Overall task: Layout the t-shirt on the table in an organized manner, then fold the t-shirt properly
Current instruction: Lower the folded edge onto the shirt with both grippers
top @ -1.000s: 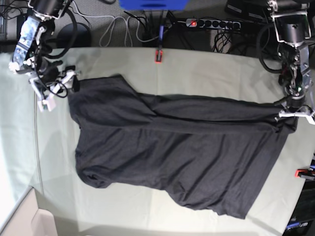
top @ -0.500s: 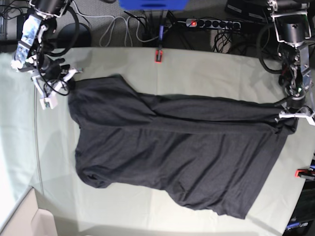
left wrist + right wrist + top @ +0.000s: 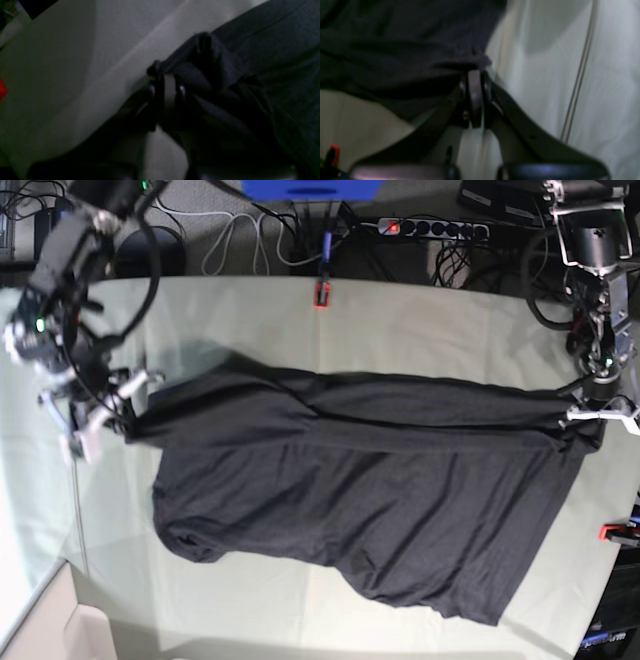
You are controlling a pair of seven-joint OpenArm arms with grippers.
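The dark t-shirt point(image 3: 360, 490) lies stretched across the table point(image 3: 420, 330), creased along its far edge and rumpled at the near left. At the base view's right, my left gripper point(image 3: 592, 418) is shut on a bunched corner of the fabric. The left wrist view shows that gripper point(image 3: 167, 77) pinching a dark wad of t-shirt point(image 3: 262, 50). My right gripper point(image 3: 108, 418), at the base view's left, is shut on the shirt's far-left corner. In the right wrist view its closed tips point(image 3: 475, 72) bite the hem of the t-shirt point(image 3: 395, 37) over the pale table point(image 3: 607, 87).
Red clamps sit at the far table edge point(image 3: 322, 293) and the right edge point(image 3: 615, 531). A power strip point(image 3: 430, 227) and cables lie behind the table. A thin line runs along the cloth at the left point(image 3: 78, 510). A pale box point(image 3: 60, 630) is at the near left corner.
My right gripper closed on the shirt's far-left corner and pulled it left and toward the near side, drawing that corner out. The left gripper has held still.
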